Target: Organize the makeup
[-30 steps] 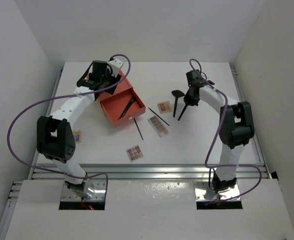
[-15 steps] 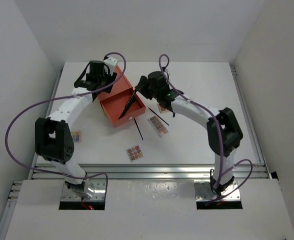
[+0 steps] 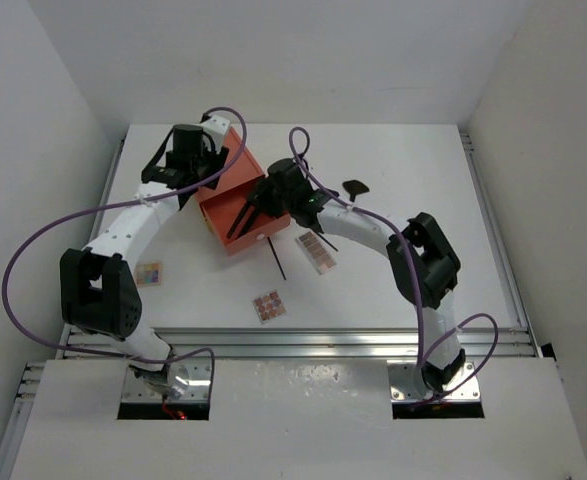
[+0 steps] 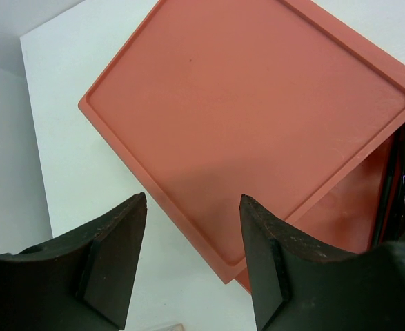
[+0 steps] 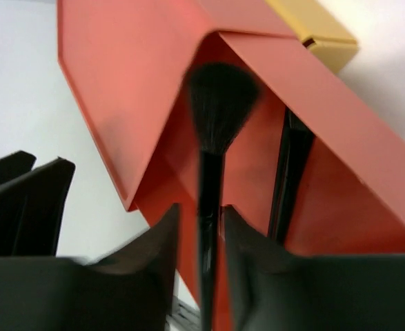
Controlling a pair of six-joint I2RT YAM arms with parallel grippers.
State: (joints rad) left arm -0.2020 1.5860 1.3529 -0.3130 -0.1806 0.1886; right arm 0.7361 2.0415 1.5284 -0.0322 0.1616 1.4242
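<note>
The orange drawer box (image 3: 223,195) stands at the back left with its drawer pulled out. My right gripper (image 3: 258,203) hangs over the drawer. A black makeup brush (image 5: 214,103) stands between its slightly parted jaws (image 5: 201,210), bristles into the drawer, with a gap beside the handle. A second dark handle (image 5: 288,172) lies in the drawer. My left gripper (image 4: 193,200) is open and empty over the box's top (image 4: 257,110). On the table lie another brush (image 3: 356,187), eyeshadow palettes (image 3: 316,251) (image 3: 268,305) (image 3: 149,272) and thin dark sticks (image 3: 276,258).
A yellow part of the box (image 5: 312,27) shows behind the drawer. The left arm's purple cable (image 3: 33,250) loops out to the left. White walls close the table on three sides, and a metal rail (image 3: 293,340) runs along its near edge.
My right arm swung left from the table's right side, carrying the brush over the drawer, and its jaws parted around the handle. The left gripper shifted slightly left over the box.
</note>
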